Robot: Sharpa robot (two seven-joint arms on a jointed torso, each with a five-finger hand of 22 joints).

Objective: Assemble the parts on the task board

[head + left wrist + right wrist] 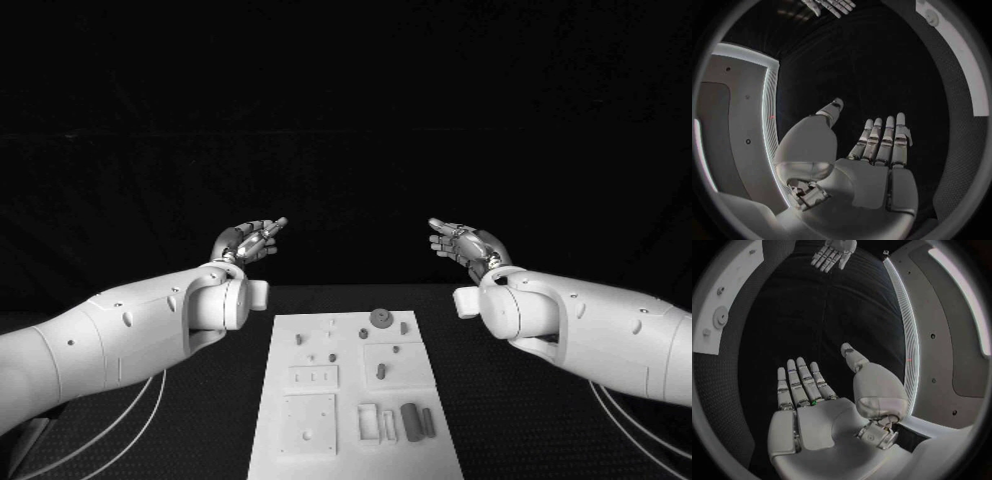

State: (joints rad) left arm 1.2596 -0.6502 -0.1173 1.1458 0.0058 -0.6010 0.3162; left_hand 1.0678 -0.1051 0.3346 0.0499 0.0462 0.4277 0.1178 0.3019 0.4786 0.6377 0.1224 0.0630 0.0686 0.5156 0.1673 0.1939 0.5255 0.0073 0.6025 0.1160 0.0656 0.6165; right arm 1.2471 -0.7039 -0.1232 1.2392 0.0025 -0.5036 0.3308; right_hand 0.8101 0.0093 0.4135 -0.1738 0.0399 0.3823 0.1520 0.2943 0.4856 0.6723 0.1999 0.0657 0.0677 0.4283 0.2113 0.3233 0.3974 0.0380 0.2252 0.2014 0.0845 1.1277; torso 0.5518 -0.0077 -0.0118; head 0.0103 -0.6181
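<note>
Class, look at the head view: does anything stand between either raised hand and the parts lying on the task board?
Nothing visible does. The left hand and the right hand are both raised, open and holding nothing, beyond the far end of the task board. The parts lie uncovered on it, with only open space between.

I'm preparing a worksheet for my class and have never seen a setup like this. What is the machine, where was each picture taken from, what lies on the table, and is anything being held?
This is a robot with two white arms, each ending in a silver hand. One picture looks down from its head; the two round ones come from cameras at its wrists. The left hand and right hand are raised above the black table, fingers apart, holding nothing. On the table lies a white task board carrying small parts, untouched so far.
</note>
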